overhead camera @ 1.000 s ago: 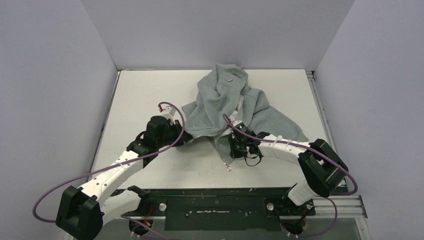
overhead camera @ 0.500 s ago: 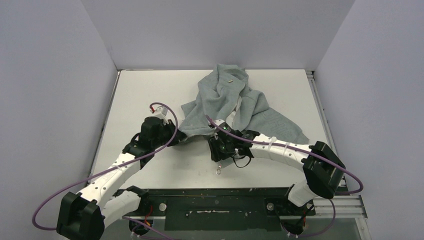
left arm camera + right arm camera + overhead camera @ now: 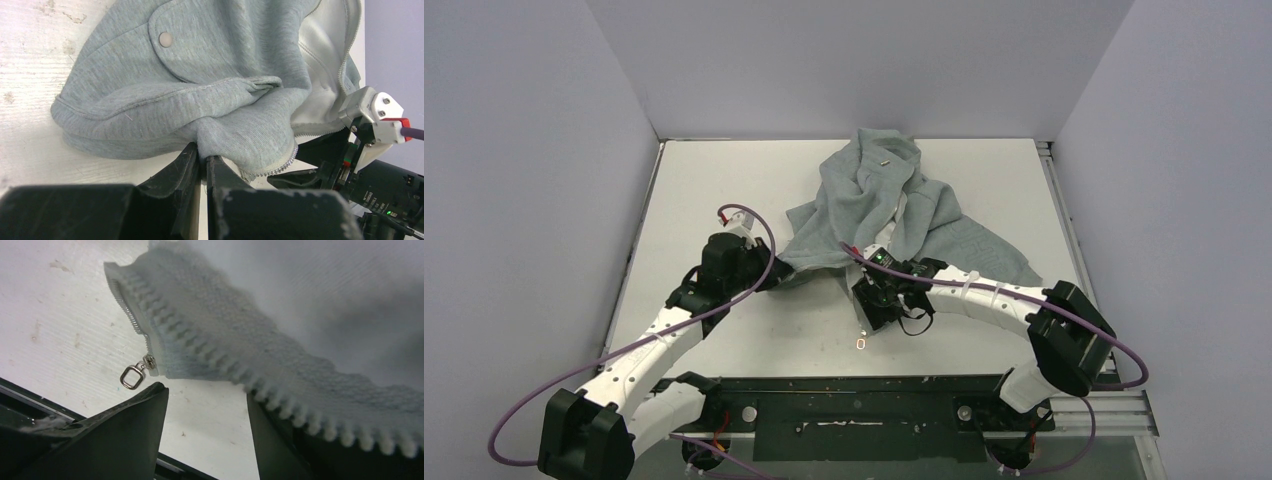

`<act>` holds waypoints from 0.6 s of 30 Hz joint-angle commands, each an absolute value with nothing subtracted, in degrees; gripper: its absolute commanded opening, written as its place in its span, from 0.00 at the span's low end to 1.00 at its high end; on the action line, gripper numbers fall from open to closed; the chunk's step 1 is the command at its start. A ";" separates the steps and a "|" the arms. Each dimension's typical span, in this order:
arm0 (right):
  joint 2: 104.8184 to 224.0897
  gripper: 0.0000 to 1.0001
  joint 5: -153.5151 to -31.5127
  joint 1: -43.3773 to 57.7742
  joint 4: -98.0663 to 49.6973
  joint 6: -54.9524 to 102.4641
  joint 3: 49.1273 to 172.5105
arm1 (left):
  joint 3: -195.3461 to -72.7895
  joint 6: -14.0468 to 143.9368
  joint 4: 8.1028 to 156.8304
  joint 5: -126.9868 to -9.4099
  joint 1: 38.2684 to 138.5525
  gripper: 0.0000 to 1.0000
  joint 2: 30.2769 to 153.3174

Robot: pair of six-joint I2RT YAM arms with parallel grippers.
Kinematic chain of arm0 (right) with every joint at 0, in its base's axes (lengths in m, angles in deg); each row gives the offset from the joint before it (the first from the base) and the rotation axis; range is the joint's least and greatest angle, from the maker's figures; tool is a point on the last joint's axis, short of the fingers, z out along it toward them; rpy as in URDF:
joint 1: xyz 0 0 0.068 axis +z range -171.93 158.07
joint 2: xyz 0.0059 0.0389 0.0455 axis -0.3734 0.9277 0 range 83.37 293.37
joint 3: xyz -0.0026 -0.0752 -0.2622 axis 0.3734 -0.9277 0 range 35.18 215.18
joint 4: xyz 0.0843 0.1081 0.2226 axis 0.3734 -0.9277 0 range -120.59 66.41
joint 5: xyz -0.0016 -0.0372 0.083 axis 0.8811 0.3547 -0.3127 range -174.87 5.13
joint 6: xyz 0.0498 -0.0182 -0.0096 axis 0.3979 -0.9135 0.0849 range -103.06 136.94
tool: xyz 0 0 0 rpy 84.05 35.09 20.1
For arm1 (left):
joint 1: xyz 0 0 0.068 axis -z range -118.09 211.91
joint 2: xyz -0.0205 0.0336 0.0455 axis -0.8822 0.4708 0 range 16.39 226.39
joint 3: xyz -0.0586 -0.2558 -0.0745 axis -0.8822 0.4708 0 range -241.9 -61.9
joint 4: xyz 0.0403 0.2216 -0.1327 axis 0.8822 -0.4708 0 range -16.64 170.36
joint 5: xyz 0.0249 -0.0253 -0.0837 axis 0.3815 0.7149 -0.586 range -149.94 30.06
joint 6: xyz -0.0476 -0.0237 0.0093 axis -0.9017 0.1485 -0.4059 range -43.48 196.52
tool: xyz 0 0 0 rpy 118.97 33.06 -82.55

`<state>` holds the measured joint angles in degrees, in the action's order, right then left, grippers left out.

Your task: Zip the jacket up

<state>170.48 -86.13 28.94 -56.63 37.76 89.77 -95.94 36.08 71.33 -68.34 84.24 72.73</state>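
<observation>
The light grey jacket (image 3: 894, 200) lies crumpled at the table's middle and back. My left gripper (image 3: 774, 278) is shut on a fold of its near edge (image 3: 220, 135), the fabric pinched between the fingertips; the zipper teeth (image 3: 280, 162) curve just to the right. My right gripper (image 3: 206, 395) stands open with bare table between its fingers. The toothed zipper edge drapes over its right finger, and the metal zipper pull (image 3: 132, 376) dangles just above the left fingertip. From above, the pull (image 3: 861, 344) lies on the table below the right gripper (image 3: 871, 315).
Grey walls close the white table (image 3: 724, 190) at left, back and right. A dark metal rail (image 3: 854, 400) runs along the near edge. Purple cables loop from both arms. The right arm's wrist (image 3: 375, 110) shows in the left wrist view.
The right gripper has opened and let go of the jacket's edge. Both arms shifted left, dragging the jacket's near edge and the zipper pull leftward and nearer.
</observation>
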 commanded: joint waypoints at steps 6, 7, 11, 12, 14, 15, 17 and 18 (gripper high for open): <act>172.55 0.61 -86.71 28.84 -53.13 36.72 91.10 | -96.85 35.85 71.84 -68.24 83.62 0.00 72.12; 172.76 0.61 -86.76 28.87 -52.97 36.72 91.16 | -96.87 35.98 71.72 -68.27 83.55 0.00 72.21; 173.67 0.61 -86.81 29.22 -52.84 36.96 91.33 | -96.50 35.84 71.83 -68.41 83.37 0.00 71.88; 173.83 0.61 -86.73 29.32 -52.59 37.16 91.22 | -96.33 35.79 71.92 -68.46 83.31 0.00 71.81; 174.22 0.61 -86.65 29.45 -52.14 37.45 91.02 | -96.18 35.62 72.16 -68.68 83.27 0.00 71.84; 174.48 0.61 -86.45 29.48 -51.93 37.57 90.93 | -96.22 35.64 72.20 -68.76 83.21 0.00 71.93; 175.16 0.61 -85.84 29.62 -51.79 37.98 90.82 | -96.35 35.65 72.21 -68.81 83.18 0.00 72.15; 175.53 0.61 -85.58 29.65 -51.73 38.22 90.92 | -96.43 35.67 72.26 -68.82 83.18 0.00 72.20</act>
